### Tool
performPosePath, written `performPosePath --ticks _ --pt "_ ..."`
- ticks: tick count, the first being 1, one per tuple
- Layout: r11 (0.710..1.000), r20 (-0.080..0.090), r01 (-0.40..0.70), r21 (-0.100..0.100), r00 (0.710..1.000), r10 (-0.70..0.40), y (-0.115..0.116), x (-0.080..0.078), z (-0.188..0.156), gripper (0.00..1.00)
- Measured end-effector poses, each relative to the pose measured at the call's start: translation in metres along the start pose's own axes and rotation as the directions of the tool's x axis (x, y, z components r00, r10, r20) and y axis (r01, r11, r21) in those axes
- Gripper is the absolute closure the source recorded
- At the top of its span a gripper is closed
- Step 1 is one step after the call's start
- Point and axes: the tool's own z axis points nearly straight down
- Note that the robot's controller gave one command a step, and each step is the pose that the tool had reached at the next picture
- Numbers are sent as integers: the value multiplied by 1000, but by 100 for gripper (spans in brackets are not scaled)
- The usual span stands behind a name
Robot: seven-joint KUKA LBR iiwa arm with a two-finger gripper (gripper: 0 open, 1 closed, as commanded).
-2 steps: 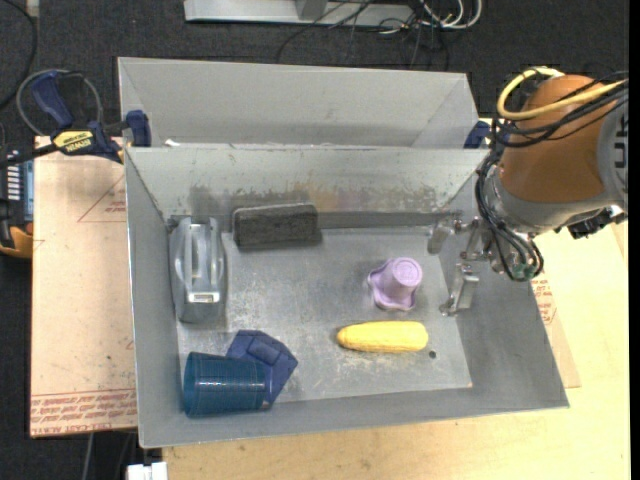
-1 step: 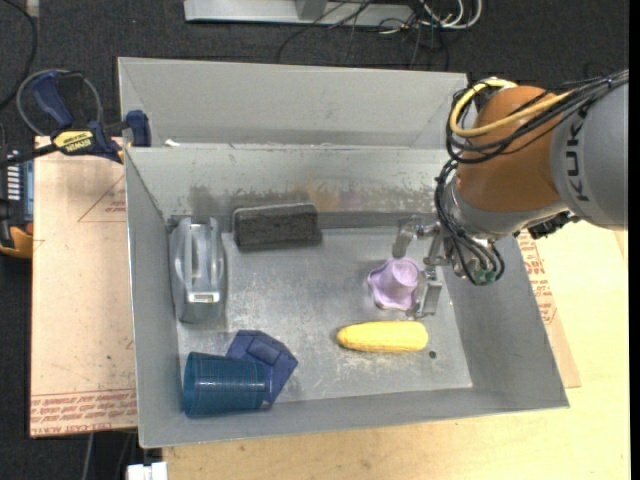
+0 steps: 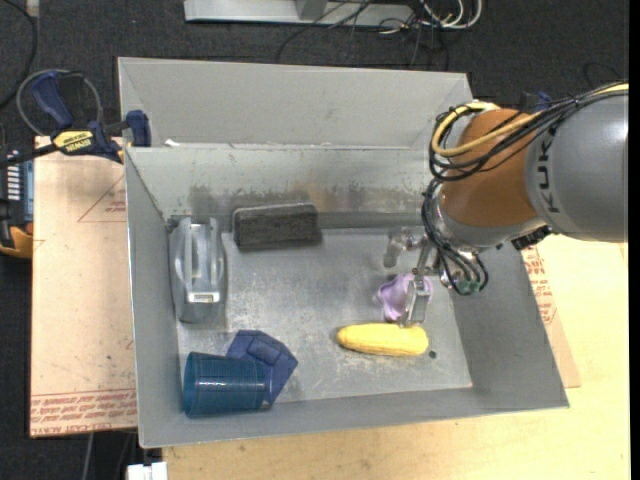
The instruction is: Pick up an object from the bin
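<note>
Our claw (image 3: 411, 296) sits low in the right part of the bin (image 3: 300, 303), right against a small purple lump (image 3: 392, 292). We cannot tell how wide it stands or whether it grips anything. We make out no clear long axis on the lump. Just below it lies a yellow corn cob (image 3: 383, 341), lengthwise left to right across the frame.
</note>
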Motion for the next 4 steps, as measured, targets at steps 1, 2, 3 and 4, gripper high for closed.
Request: performPosePath --ticks 1,2,3,4 --pt "1000 13 8 -1 1000 -8 3 -14 5 0" --pt "999 7 35 0 999 -35 -20 -2 28 0" --pt "1000 18 -2 -2 1000 2 -55 -21 29 100" --pt "1000 18 -1 -2 1000 1 -55 -21 29 100"
